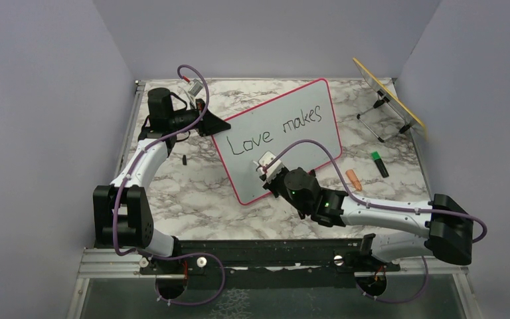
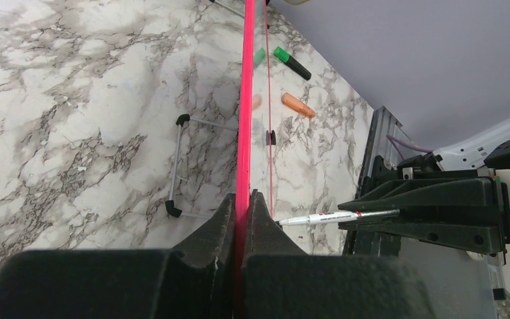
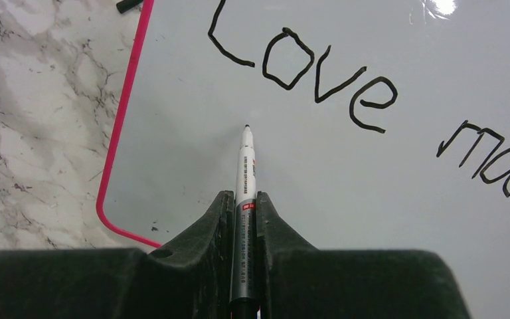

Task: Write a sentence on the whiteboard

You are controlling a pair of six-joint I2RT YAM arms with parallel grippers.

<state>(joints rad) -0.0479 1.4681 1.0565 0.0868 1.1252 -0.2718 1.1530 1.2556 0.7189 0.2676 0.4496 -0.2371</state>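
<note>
The whiteboard (image 1: 305, 143) with a pink-red frame stands tilted in the middle of the marble table. Black handwriting on it reads "Love makes" (image 1: 275, 129) on one line; the words also show in the right wrist view (image 3: 305, 73). My left gripper (image 1: 220, 124) is shut on the board's far-left edge (image 2: 242, 133). My right gripper (image 1: 270, 174) is shut on a white and silver marker (image 3: 246, 179). Its black tip (image 3: 246, 126) points at the blank board below "Love"; I cannot tell whether it touches. The marker also shows in the left wrist view (image 2: 325, 217).
A yellow-edged panel (image 1: 388, 93) on a wire stand (image 1: 380, 119) stands at the back right. A green-capped black marker (image 1: 379, 163) and an orange cap (image 1: 353, 179) lie right of the board. A small black piece (image 1: 184, 159) lies left of it.
</note>
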